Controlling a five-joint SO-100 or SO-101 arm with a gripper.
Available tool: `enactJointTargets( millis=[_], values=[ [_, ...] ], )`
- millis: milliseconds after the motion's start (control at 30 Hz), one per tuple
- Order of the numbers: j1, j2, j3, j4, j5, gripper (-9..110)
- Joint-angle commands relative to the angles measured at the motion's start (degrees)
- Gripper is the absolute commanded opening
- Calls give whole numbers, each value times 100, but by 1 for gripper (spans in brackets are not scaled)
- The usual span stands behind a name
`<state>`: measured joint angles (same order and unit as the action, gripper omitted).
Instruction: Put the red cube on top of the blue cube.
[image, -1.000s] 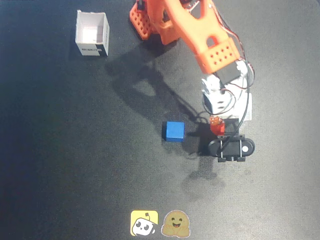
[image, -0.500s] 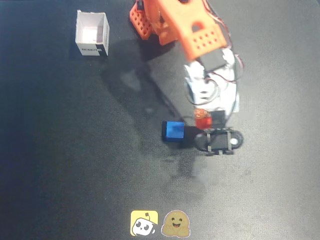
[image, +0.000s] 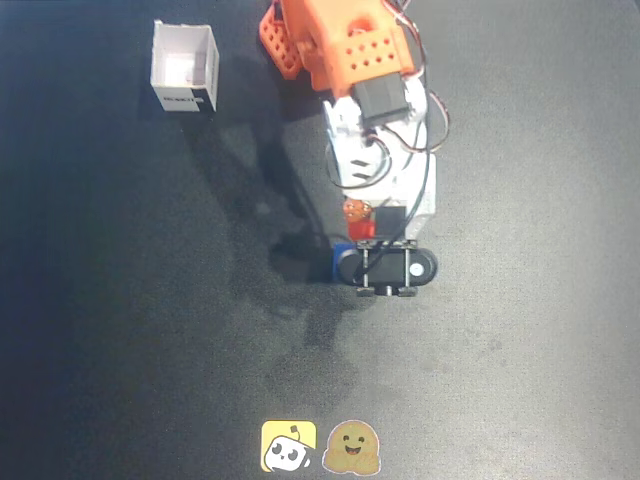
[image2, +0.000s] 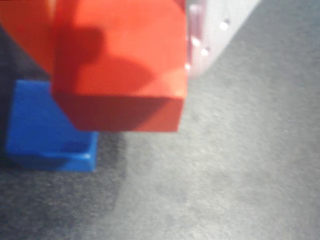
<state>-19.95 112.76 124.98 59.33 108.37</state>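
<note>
Change: arm has swung left in the overhead view; the gripper now sits over the blue cube instead of beside it.
Red cube: small matte red-orange cube, clenched between the fingers, carried above the mat.
Blue cube: small matte bright blue cube on the dark table, mostly hidden under the wrist from overhead.
Alignment: wrist view shows red overlapping only blue's right part.
Meaning: transport nearly done; likely a small leftward correction before lowering and release.
Elsewhere: white open box, well apart.
</note>
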Motion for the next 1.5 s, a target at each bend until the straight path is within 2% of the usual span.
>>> enactJointTargets(
  millis=[0, 567, 1467],
  values=[
    [211, 360, -9, 18, -193, 9],
    [756, 475, 281, 26, -431, 9],
    [721, -132, 712, -738, -457, 9]
  ],
)
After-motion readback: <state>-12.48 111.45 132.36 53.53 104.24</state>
